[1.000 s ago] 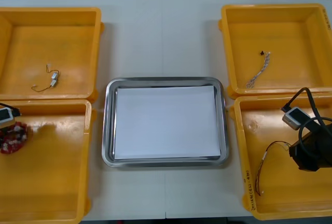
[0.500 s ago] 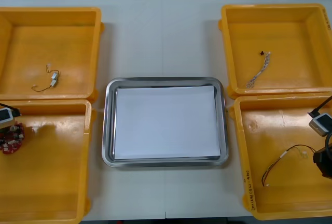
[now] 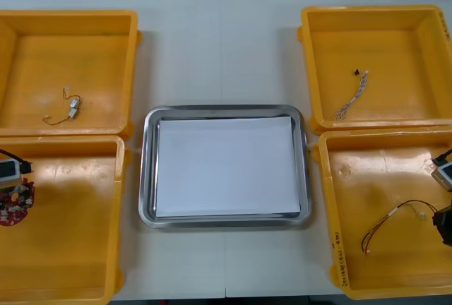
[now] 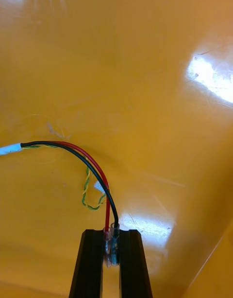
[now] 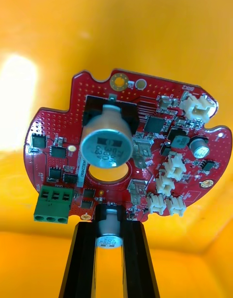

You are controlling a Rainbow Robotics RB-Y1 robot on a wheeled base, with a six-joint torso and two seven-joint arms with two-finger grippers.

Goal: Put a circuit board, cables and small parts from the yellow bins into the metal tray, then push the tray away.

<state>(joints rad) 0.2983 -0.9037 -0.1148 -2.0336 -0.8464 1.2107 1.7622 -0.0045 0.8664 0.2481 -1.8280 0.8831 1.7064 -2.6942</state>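
Front view: the round red circuit board sits at the left gripper; a thin red-and-black cable trails from the right gripper.
Right wrist view: the fingers pinch the limp, light cable's connector.
Left wrist view: the fingers clamp a capacitor near the stiff, fragile board's edge.

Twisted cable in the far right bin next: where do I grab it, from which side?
Probably mid-length, straight down from above, fingers across its run: the twisted cable lies flat, nearly straight on the far right bin's floor, its middle clear of the walls. The right gripper is shut on the red and black cable.
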